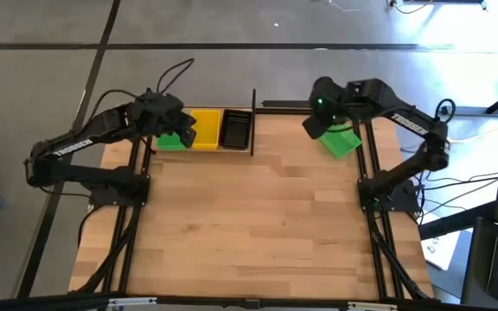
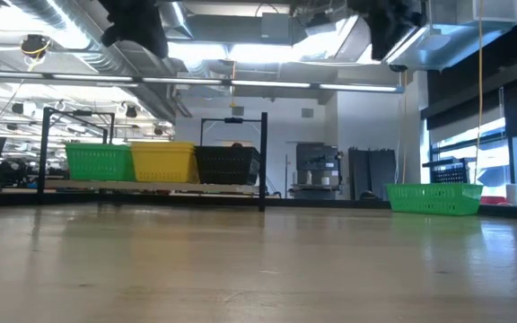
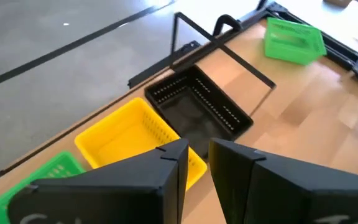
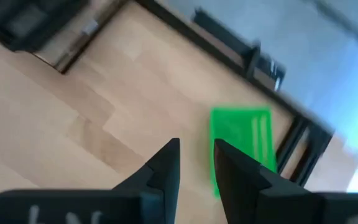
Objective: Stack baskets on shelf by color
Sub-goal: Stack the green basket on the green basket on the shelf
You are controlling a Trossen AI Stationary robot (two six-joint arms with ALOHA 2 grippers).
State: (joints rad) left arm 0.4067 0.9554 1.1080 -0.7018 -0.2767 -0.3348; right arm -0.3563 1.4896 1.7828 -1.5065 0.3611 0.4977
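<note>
On the shelf [image 2: 151,186] at the table's far left stand a green basket [image 2: 100,162], a yellow basket [image 2: 162,162] and a black basket [image 2: 227,165], side by side on their bases. Whether each is a single basket or a stack, I cannot tell. Another green basket [image 1: 342,141] rests alone on the table near the far right corner. My left gripper [image 3: 197,163] hovers slightly open above the shelf's green and yellow baskets [image 3: 129,134]. My right gripper [image 4: 196,163] hangs partly open, raised above the table just left of the lone green basket [image 4: 241,143].
Black shelf rods and a post [image 1: 253,121] stand up at the shelf's right end. Another black rod [image 1: 288,104] lies along the far edge towards the right arm. Bare wooden tabletop [image 1: 258,225] stretches across the middle and near side.
</note>
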